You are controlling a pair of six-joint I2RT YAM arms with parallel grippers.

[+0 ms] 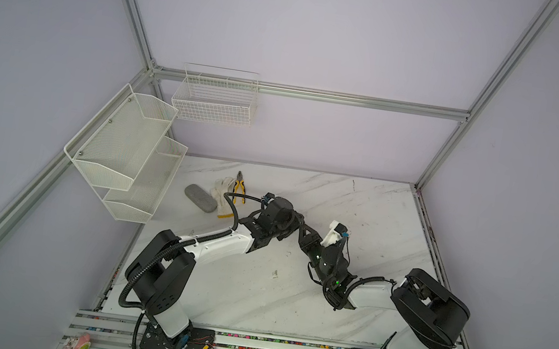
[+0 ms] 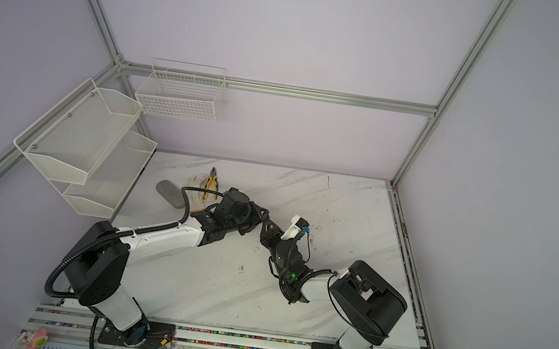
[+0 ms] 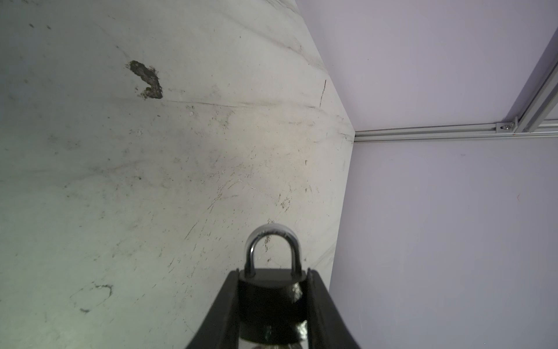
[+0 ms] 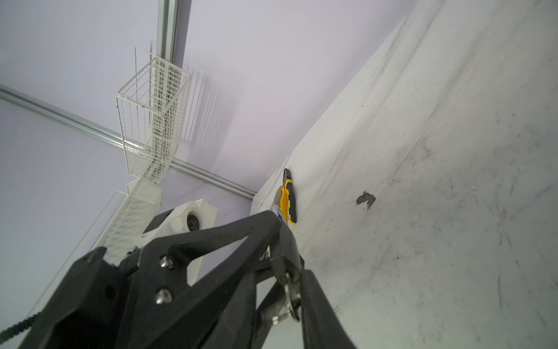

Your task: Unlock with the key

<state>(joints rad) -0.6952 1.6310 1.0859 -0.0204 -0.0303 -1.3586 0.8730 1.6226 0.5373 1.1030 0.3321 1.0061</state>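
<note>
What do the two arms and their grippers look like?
Both arms have white link shells with black joint housings. The left arm carries a black corrugated cable hose; the right arm shows green lights. Each gripper has black angular fingers, with silver screws.

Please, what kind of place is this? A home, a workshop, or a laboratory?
Most likely a robot test cell in a laboratory. An aluminium frame with plain pale walls encloses a marble-look table, two robot arms are bolted to a rail at its front, and white wire baskets hang on the walls.
</note>
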